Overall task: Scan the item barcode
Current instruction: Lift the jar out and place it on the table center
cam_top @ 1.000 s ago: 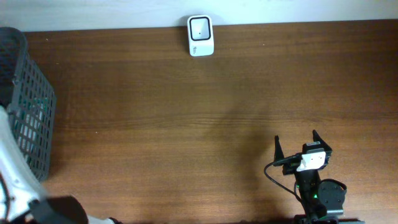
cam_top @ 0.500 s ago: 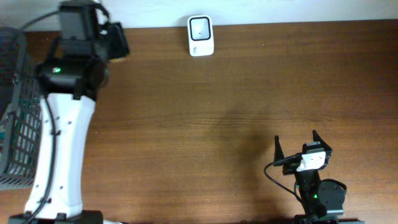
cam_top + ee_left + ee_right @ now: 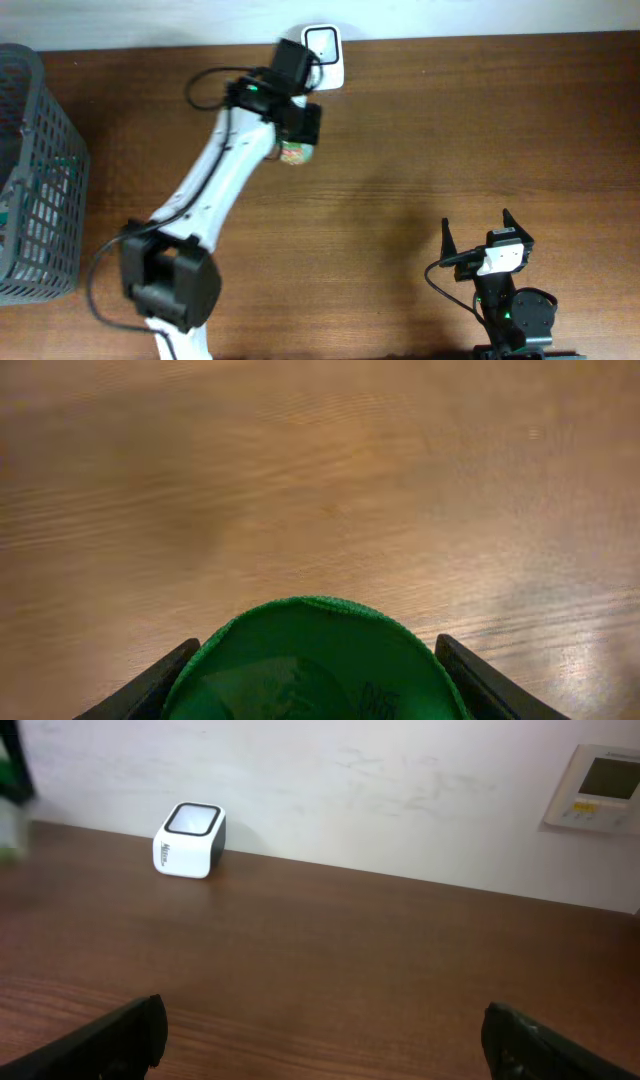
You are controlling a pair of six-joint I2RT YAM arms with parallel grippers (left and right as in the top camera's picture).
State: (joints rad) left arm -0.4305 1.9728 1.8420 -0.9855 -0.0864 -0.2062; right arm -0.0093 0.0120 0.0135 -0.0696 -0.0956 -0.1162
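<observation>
A round item with a green top [image 3: 310,660] sits between the black fingers [image 3: 150,685] of my left gripper [image 3: 315,695], which is shut on it. From overhead, the left gripper [image 3: 301,133] holds the item [image 3: 296,153] above the table, just below and left of the white scanner [image 3: 324,52]. The arm's wrist covers the scanner's left edge. The same scanner [image 3: 188,840] stands by the wall in the right wrist view. No barcode shows in any view. My right gripper [image 3: 476,234] rests open and empty near the front right.
A grey mesh basket [image 3: 35,180] with goods inside stands at the left edge of the table. A wall control panel [image 3: 598,788] hangs at the far right. The left arm [image 3: 215,190] stretches diagonally across the table's left half.
The left arm has swung from the basket side rightward across the back of the table to the scanner, carrying the item. The right arm has not moved.
</observation>
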